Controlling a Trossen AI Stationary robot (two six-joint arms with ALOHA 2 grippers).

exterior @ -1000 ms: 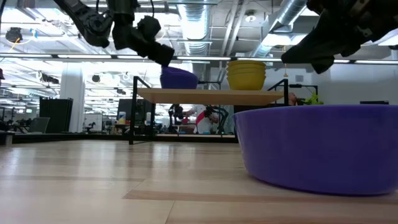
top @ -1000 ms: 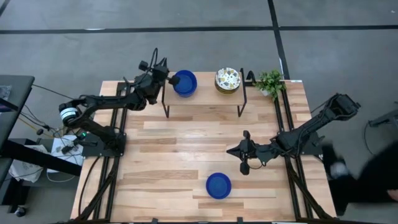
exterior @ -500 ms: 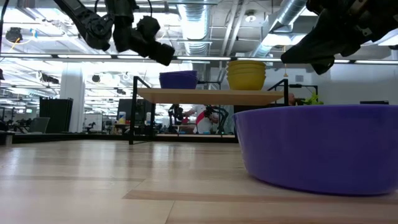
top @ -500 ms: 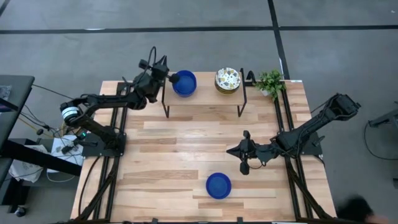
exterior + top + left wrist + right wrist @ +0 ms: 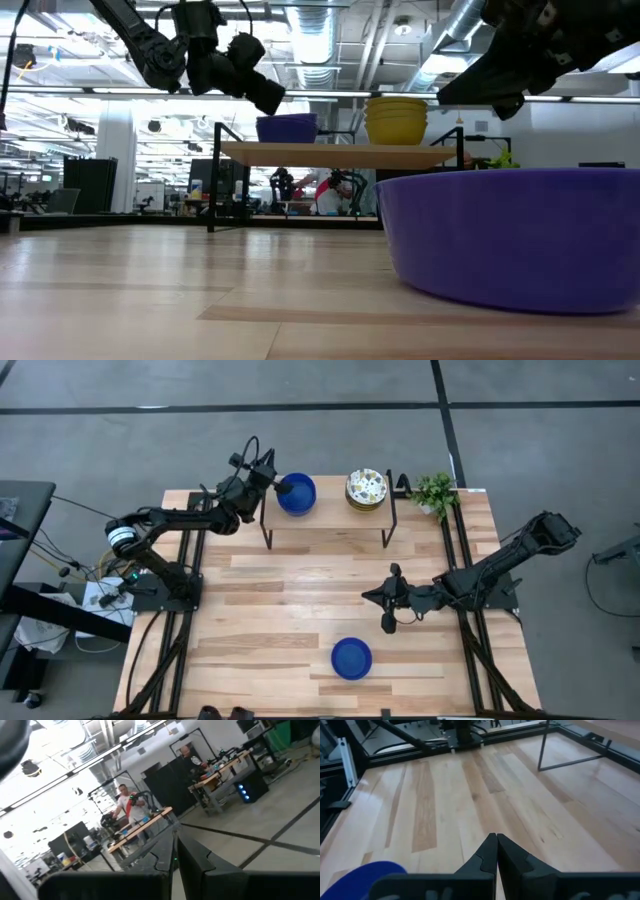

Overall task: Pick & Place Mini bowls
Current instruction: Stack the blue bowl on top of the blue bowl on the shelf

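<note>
Your left gripper (image 5: 274,481) hung just off the left edge of the raised shelf (image 5: 330,520), fingers pressed together on nothing, its tip right beside the blue bowl (image 5: 297,493) that sat on the shelf's left end. The stack of patterned bowls (image 5: 366,489) stood on the shelf's right end, well apart from the blue one, and the small plant (image 5: 434,492) sat past the shelf at the table's far right corner. Your right gripper (image 5: 372,598) was out over the middle of the table (image 5: 250,620), clenched and empty, with a second blue bowl (image 5: 351,658) resting on the boards between it and the near edge. You had wide bare wood on the left half of the table and under the shelf; the tight spots were the shelf's thin black legs and the frame rails along both sides.

The low view put the near blue bowl (image 5: 510,235) huge in front, and showed the yellow-sided stack (image 5: 396,120) standing taller than the shelf bowl, with the left gripper (image 5: 268,95) level with their rims. The left wrist view looked off into the room, where people stood at benches, and showed closed fingers (image 5: 192,862). The right wrist view showed shut fingers (image 5: 487,852) over bare boards and a sliver of the blue bowl (image 5: 362,877).
</note>
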